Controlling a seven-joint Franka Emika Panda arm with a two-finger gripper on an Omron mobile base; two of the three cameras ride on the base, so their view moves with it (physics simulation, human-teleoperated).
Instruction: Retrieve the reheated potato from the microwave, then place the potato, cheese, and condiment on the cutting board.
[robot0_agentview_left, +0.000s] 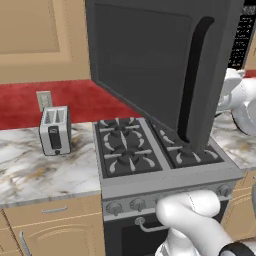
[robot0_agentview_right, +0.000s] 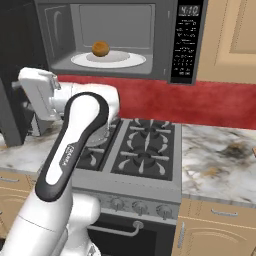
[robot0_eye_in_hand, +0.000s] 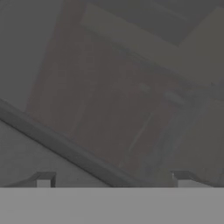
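The microwave (robot0_agentview_right: 165, 40) hangs over the stove with its wide door (robot0_agentview_left: 150, 60) swung partly open to the left. Inside, the golden-brown potato (robot0_agentview_right: 100, 48) rests on the white round plate (robot0_agentview_right: 125, 61). My hand (robot0_agentview_right: 37, 95) is low at the left, below the oven's opening and close to the open door (robot0_agentview_right: 15, 75). In the hand view my gripper (robot0_eye_in_hand: 112, 180) is open, its fingertips (robot0_eye_in_hand: 43, 179) far apart with nothing between them, facing a dark tinted surface. The cheese, condiment and cutting board are out of view.
A gas stove (robot0_agentview_right: 142, 145) sits below the microwave, with marble counter on both sides (robot0_agentview_left: 45, 170) (robot0_agentview_right: 220, 165). A silver toaster (robot0_agentview_left: 55, 131) stands on the left counter under a wall outlet (robot0_agentview_left: 44, 99). The open door overhangs the burners (robot0_agentview_left: 125, 145).
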